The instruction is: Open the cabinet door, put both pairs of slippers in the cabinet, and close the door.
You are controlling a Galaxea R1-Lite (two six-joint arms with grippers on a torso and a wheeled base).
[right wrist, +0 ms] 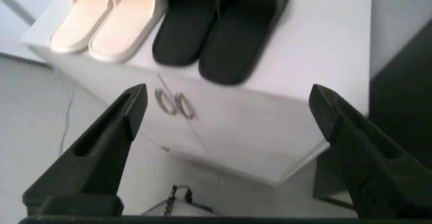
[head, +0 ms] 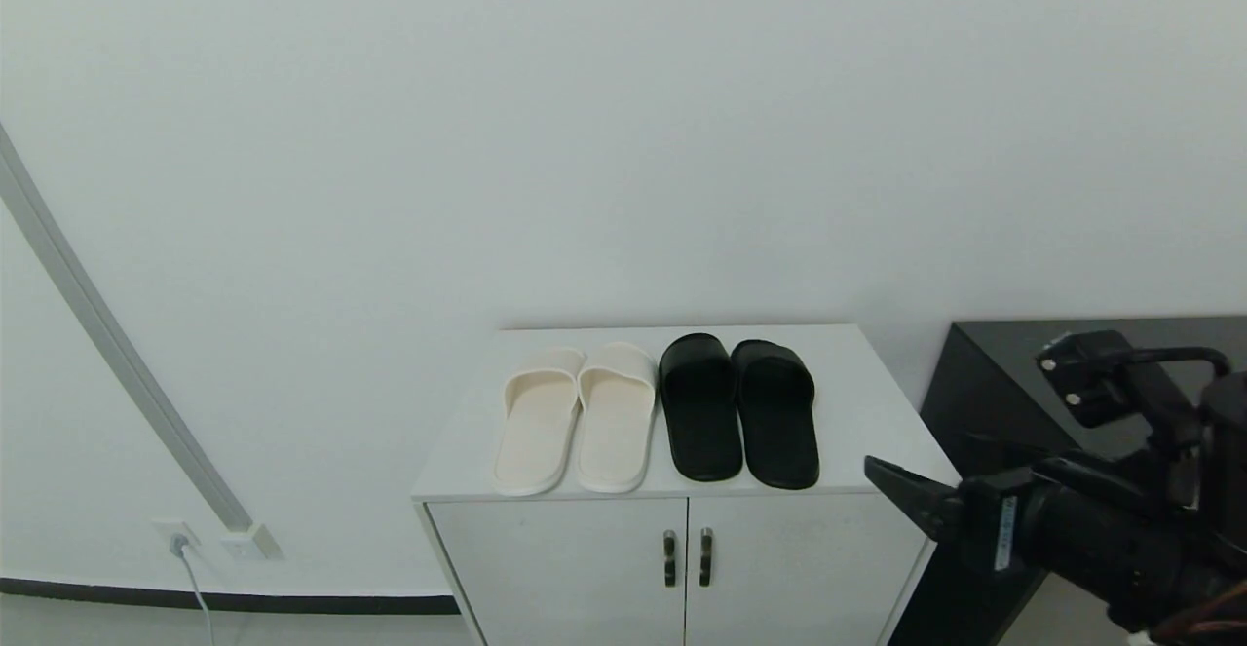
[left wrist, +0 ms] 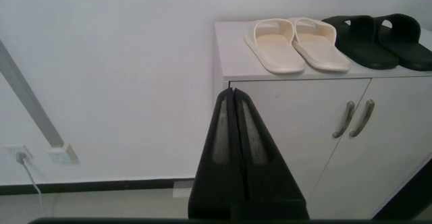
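A small white label (head: 1003, 529) on the right arm carries print too small to read. The right claw (right wrist: 227, 97) is spread wide, just off the front right corner of the cabinet (head: 555, 568). The left claw (left wrist: 233, 94) has its fingers pressed together, out in front toward the cabinet's left side. The white cabinet's two doors are closed, with metal handles (head: 669, 558) side by side at the middle. On its top lie cream slippers (head: 609, 422) on the left and black slippers (head: 701, 412) just beside them, toes towards the plain white wall (head: 623, 139). A black unit (head: 984, 383) stands to the right, and a plugged socket (head: 177, 536) sits low on the left.
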